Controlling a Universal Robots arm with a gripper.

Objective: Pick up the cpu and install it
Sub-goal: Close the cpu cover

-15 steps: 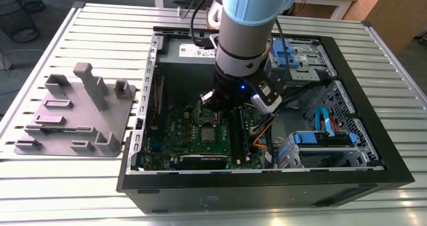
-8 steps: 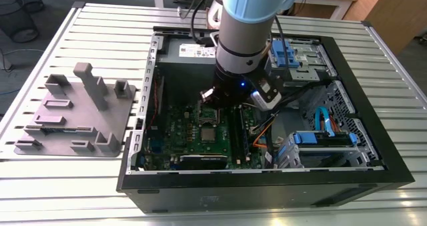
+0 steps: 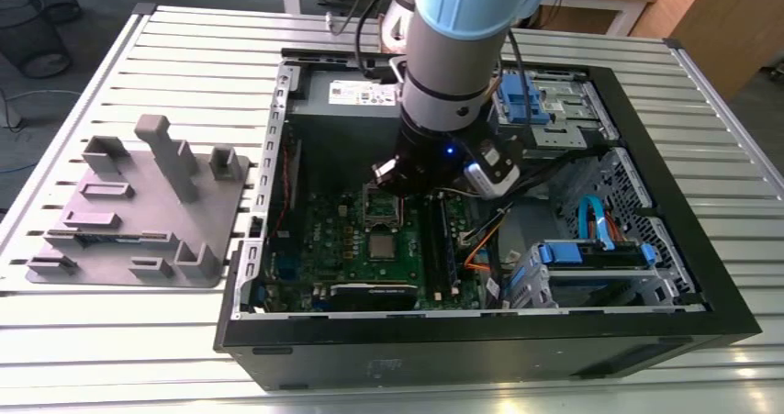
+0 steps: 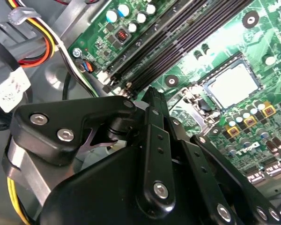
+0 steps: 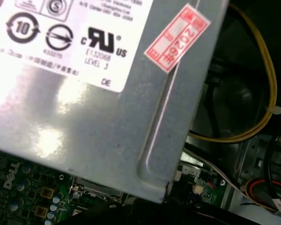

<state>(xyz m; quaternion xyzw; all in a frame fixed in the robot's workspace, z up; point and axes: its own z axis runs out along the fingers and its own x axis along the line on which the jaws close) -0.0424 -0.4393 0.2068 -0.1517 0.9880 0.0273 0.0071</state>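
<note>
Green motherboard [image 3: 349, 240] lies flat in the floor of a black computer case [image 3: 490, 345], which rests open on a slatted metal table [image 3: 123, 341]. The arm [image 3: 460, 56] reaches down into the case, and the gripper [image 4: 153, 99] hangs low over the board, beside the end of the black memory slots [image 4: 178, 42]. The gripper is shut and holding nothing, and its own black linkage blocks the second wrist view. The cpu [image 4: 233, 84] sits flat in its square socket on the board, silvery top uncovered, near the gripper tip but apart from it. In the exterior view the metal socket frame [image 3: 384, 207] appears swung open on the side of the socket toward the grey power supply [image 5: 107, 122]. That box carries a white label [image 5: 75, 33] and a red sticker [image 5: 177, 38]; a yellow cable [image 5: 267, 93] loops beside it. A grey plastic tray [image 3: 135, 221] with upright posts stands on the table at the exterior view's left, close beside the case.
</note>
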